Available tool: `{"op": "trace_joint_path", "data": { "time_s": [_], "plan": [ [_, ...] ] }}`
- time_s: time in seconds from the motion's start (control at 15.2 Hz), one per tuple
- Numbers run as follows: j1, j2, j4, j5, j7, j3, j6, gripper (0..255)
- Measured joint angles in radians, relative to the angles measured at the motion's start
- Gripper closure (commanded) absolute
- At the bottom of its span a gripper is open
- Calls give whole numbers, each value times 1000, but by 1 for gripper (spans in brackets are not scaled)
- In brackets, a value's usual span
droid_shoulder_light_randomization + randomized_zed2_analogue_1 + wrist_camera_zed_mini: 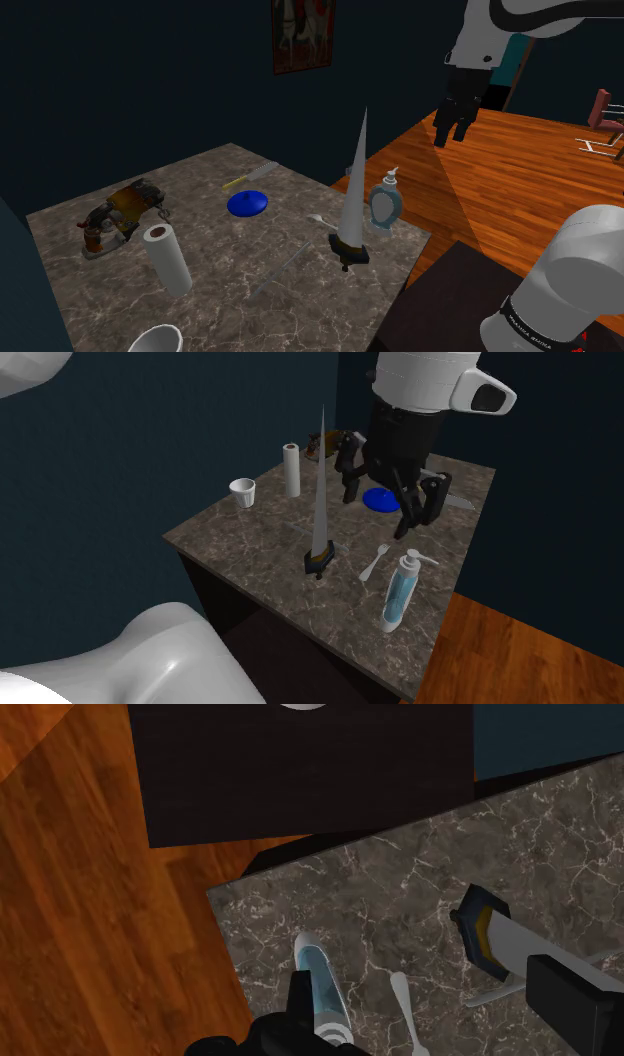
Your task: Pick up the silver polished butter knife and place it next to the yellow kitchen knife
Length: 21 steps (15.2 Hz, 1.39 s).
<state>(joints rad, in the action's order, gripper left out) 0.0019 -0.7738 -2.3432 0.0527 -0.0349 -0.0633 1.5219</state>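
Shoulder view. One marble table (215, 245). On it I count:
- one butter knife (282, 270)
- one yellow-handled knife (248, 178)
- one blue dish (247, 204)
- one white fork (318, 217)
- one pump bottle (385, 203)
- one paper roll (168, 258)
- one white cup (155, 340)
- one tall pointed blade (352, 195), standing upright on its hilt
- one dark tool (115, 215) at the far corner

The butter knife lies flat between the paper roll and the upright blade. It is well apart from the yellow-handled knife, which lies just beside the blue dish. One gripper (452, 135) hangs high above the table, drawn against the wooden floor (510, 170). Its fingers are spread and nothing is between them.

Second exterior view. The gripper is well above the tabletop and shows in front of the blue dish. Both fingers are wide apart and touch nothing.

Wrist view. Two fingers (298, 996) stand apart. Far below them lie the pump bottle and the white fork. The blade's hilt is nearer the other finger.
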Motion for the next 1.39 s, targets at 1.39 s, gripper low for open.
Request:
{"op": "trace_joint_path", "data": {
  "time_s": [1.39],
  "plan": [
    [-53, 239, -214, 311, 832, 494, 533, 0]
  ]
}}
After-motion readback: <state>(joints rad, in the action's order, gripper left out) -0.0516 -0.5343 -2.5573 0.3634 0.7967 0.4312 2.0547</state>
